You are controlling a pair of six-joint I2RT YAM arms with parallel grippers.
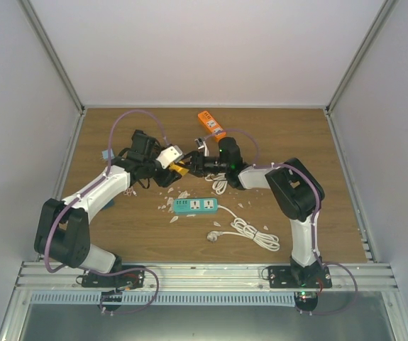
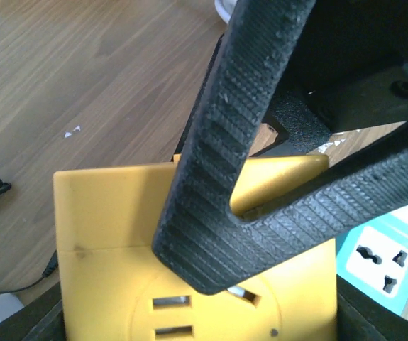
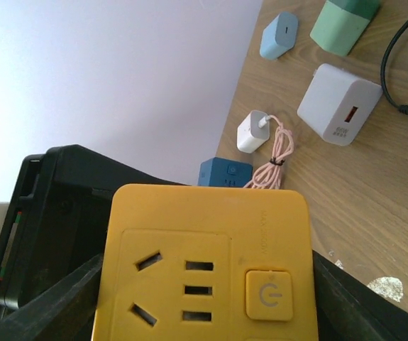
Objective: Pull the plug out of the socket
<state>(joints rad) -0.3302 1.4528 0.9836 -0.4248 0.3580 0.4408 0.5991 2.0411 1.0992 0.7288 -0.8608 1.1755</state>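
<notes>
The yellow socket block is clamped between the left hand's half-spread fingers, lifted off the worktop. The right hand straddles its far end; I cannot tell whether it grips. The block looks like hard, light, slick plastic, best pinched across its flat sides. The plug is hidden.

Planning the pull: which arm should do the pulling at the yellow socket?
Right. The left hand clamps the yellow socket, bracing it; the right hand faces its slotted side, probably freer to pull.
</notes>
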